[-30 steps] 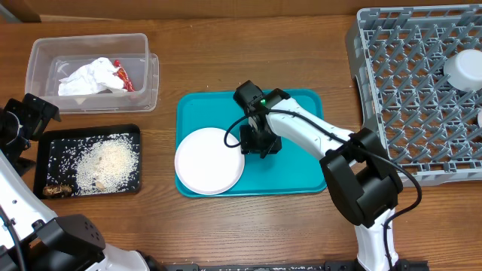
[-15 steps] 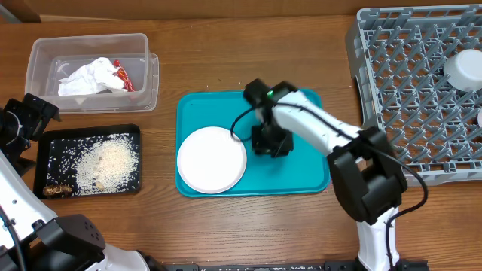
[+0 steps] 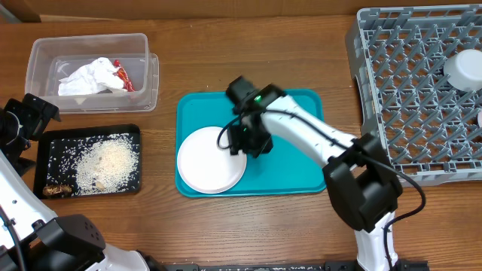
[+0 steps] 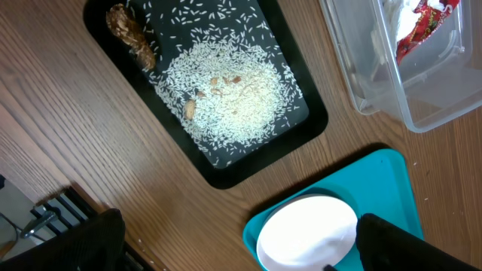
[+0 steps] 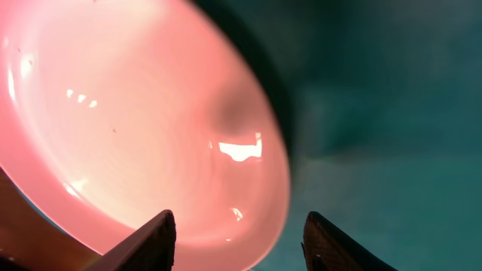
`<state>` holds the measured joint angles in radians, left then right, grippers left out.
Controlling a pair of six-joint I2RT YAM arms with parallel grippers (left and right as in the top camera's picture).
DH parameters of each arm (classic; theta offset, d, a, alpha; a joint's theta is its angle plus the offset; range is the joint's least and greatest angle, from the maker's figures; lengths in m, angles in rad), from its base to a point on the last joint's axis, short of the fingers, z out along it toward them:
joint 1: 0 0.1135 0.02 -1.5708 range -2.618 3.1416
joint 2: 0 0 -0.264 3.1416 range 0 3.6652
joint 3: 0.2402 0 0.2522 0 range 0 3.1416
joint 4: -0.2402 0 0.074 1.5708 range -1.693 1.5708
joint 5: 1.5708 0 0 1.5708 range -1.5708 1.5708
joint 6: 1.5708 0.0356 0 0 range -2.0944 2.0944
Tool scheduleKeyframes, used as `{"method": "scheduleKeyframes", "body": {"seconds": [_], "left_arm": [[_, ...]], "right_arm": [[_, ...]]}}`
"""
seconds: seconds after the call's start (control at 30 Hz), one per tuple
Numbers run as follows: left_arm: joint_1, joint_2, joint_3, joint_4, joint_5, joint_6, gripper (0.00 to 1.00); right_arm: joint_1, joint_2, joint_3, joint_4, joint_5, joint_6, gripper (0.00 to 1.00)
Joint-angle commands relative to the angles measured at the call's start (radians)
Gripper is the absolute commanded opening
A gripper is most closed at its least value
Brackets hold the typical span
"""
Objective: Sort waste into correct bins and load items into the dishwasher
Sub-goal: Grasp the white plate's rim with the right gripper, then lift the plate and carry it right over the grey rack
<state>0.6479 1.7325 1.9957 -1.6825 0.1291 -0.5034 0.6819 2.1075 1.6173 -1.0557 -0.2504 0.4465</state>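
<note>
Step in hand: picking the round pale plate (image 3: pixel 209 160) off the flat teal serving tray (image 3: pixel 301 183); it reads white from overhead and pink in the right wrist view. The plate lies flat on the left half of the teal tray. Right tool (image 5: pixel 239 239) is low over the plate's right edge, released: its fingers (image 5: pixel 160 233) stand apart, with the rim running between them and nothing gripped yet. Left tool (image 4: pixel 241 229) is parked well left of the teal tray, spread wide and empty. The clear rectangular plastic tub (image 3: pixel 143 71), up-left of the teal tray, holds a crumpled white paper napkin (image 3: pixel 89 77) and a red-and-white wrapper (image 3: pixel 123 76). The shallow black rectangular tray (image 3: pixel 45 162), left of the teal tray, holds rice scraps (image 3: pixel 109 162). The large square grey plastic dish rack (image 3: pixel 410 105) sits right of the teal tray with a small white cup (image 3: pixel 463 70) in it. To do it well, get one finger under the rim and one on top, and close only when the rim is deep between them. The glazed plate likely slips, so pinch firmly. Lift the edge first, then tilt the plate upright to slot it between the rack pegs, clear of the cup. Risk: a shallow bite just shoves the plate across the teal tray toward the bench (image 3: pixel 248 45).
</note>
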Motion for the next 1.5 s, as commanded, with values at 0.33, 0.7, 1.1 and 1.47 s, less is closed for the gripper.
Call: {"method": "scheduleKeyframes", "body": {"seconds": [0.33, 0.7, 1.1, 1.47], "left_arm": [[-0.007, -0.003, -0.005, 0.0, -0.006, -0.017, 1.0], [-0.007, -0.003, -0.005, 0.0, -0.006, -0.017, 1.0], [-0.007, -0.003, -0.005, 0.0, -0.006, -0.017, 1.0], [-0.007, -0.003, -0.005, 0.0, -0.006, -0.017, 1.0]], "right_arm": [[0.029, -0.033, -0.184, 0.142, 0.13, 0.113, 0.41], [-0.029, -0.049, 0.051, -0.147, 0.332, 0.126, 0.04], [-0.34, -0.062, 0.55, -0.464, 1.076, 0.13, 0.04], [-0.637, -0.043, 0.549, -0.171, 1.181, 0.126, 0.04]]}}
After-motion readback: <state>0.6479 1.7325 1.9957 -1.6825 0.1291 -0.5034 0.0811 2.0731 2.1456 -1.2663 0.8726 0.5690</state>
